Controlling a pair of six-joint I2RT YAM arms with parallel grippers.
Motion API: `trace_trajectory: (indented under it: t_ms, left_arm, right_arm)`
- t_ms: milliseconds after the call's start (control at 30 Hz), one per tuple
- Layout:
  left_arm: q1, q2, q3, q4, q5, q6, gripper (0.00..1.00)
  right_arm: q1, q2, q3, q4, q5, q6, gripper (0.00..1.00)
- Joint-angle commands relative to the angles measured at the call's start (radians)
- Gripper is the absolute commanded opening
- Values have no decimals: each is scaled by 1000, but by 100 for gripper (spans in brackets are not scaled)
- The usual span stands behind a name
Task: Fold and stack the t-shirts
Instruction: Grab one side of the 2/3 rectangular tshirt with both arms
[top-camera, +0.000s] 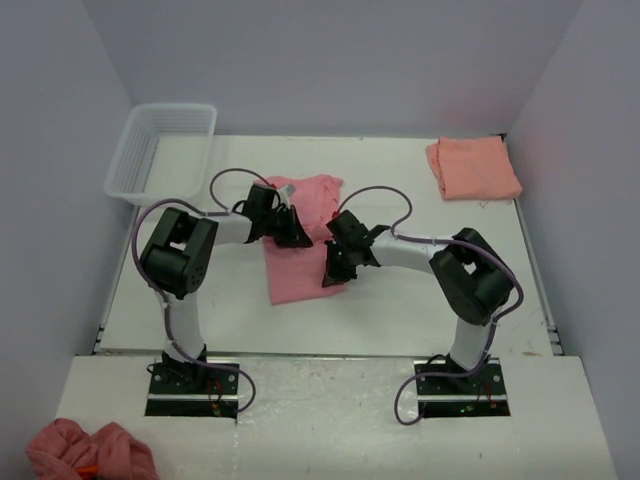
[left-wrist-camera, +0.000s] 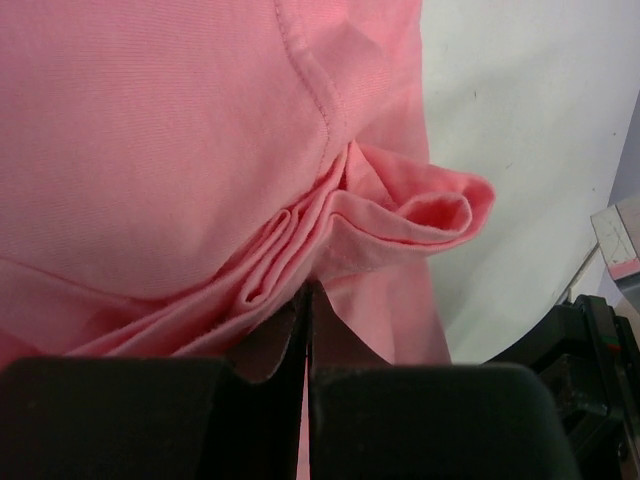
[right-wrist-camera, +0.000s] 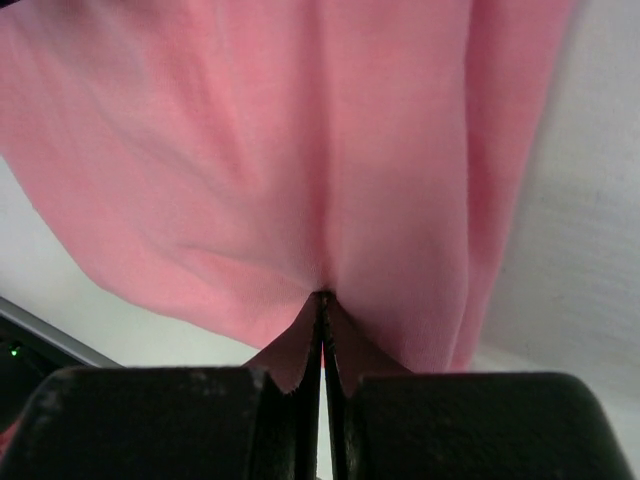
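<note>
From above, the pink shirt (top-camera: 300, 250) lies right of the basket (top-camera: 160, 150), the folded orange shirt (top-camera: 473, 167) farther right. Left wrist: left claw (left-wrist-camera: 305, 297), closed tight, grips its bunched edge, seemingly to fold it. Right wrist: right claw (right-wrist-camera: 322, 298) pinches it likewise.

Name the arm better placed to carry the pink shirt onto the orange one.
Right, probably. The orange shirt lies far right, on that arm's side. The left gripper and right gripper both pinch the pink shirt, so grip favours neither.
</note>
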Motion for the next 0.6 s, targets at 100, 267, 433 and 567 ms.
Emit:
trace_trajectory:
  t_ms: [100,267,433,567]
  left_arm:
    - [-22,-64,-93,22,-54,25,0]
    - [-57,-77,-104,28,-68,22,0]
    - [-101,-84,-112,35,-80,11,0]
    - [-141,-100,-136,46,-102,-7,0]
  right_arm:
    - [34,-24,-167,-23,66,68,0]
    - [77,-67,-247,6,71,103,0]
    - [121,-124,-322,26,83,158,0]
    - [177,-155,-371,41,92,201,0]
